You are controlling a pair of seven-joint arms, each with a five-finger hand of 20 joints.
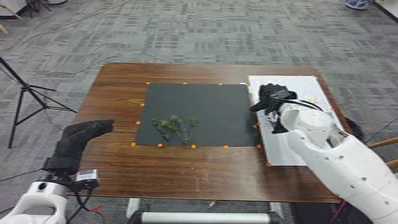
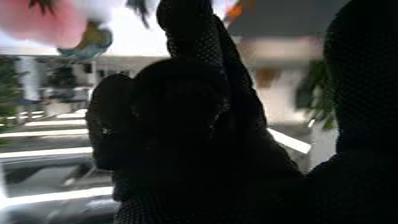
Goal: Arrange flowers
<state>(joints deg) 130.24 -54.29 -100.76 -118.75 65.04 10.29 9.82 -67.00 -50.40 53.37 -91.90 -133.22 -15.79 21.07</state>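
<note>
In the head view, green leafy stems [image 1: 176,128] lie on the lower part of a dark square mat [image 1: 197,107]. My right hand [image 1: 274,95] is over the upper left part of a white board [image 1: 286,157], right of the mat; whether it holds anything cannot be made out. My left hand [image 1: 86,131] is over the table's left side, open and apart from the stems. In the right wrist view, the black glove of my right hand [image 2: 200,145] stands near a blurred pink shape [image 2: 40,22] and some green leaves [image 2: 318,92].
The brown wooden table [image 1: 178,172] has small orange markers [image 1: 194,146] around the mat. A black tripod [image 1: 27,87] stands on the floor beyond the table's left edge. My right arm [image 1: 333,155] crosses the white board's right side.
</note>
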